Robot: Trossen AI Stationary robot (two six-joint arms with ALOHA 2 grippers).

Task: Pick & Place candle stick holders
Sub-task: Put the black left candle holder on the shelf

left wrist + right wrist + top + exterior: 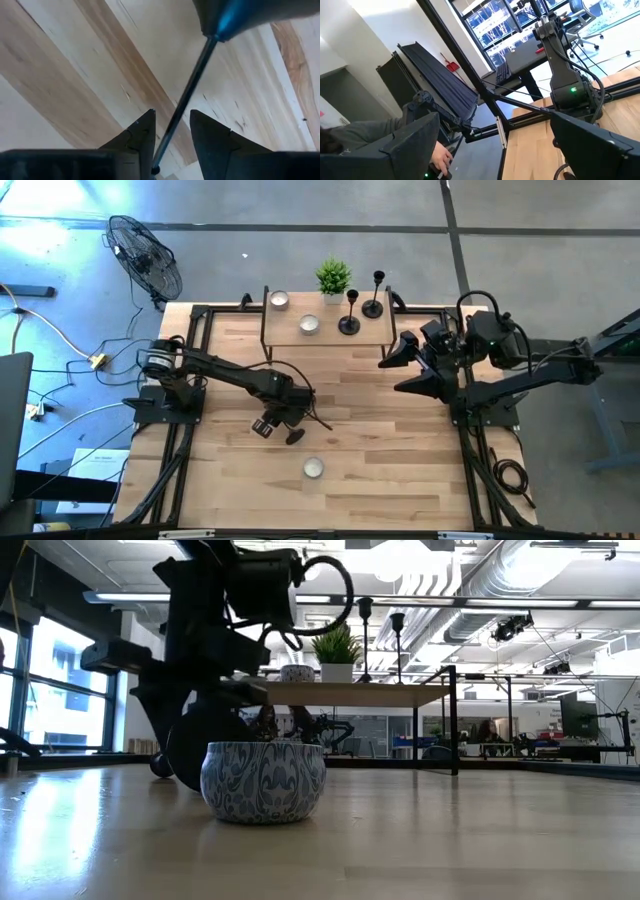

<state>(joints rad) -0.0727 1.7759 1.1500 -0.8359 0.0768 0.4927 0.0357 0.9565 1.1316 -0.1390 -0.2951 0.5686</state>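
Note:
One black candlestick lies tipped over near the table's middle, its round base [296, 437] toward the near edge. My left gripper [172, 114] is closing over it. Its two fingers stand on either side of the thin stem [187, 90], pointing down at the table. The candlestick rests on the table. Two more black candlesticks [349, 310] [375, 295] stand upright on their bases on the raised wooden shelf [285, 335] at the far edge. My right gripper [405, 365] is open and empty, hovering to the right of the shelf. My left gripper has the candlestick's stem [170, 135] running lengthwise between its fingers, closer to one finger [145, 130]. The gap is much wider than the stem. I cannot tell whether either finger touches it.
The shelf also carries two white tealights [278, 299] [309, 324] and a small green potted plant [333, 277]. A third tealight in a patterned tin [313, 468] stands on the table near the front, just ahead of my left gripper. A fan [145, 255] stands off the table's far left.

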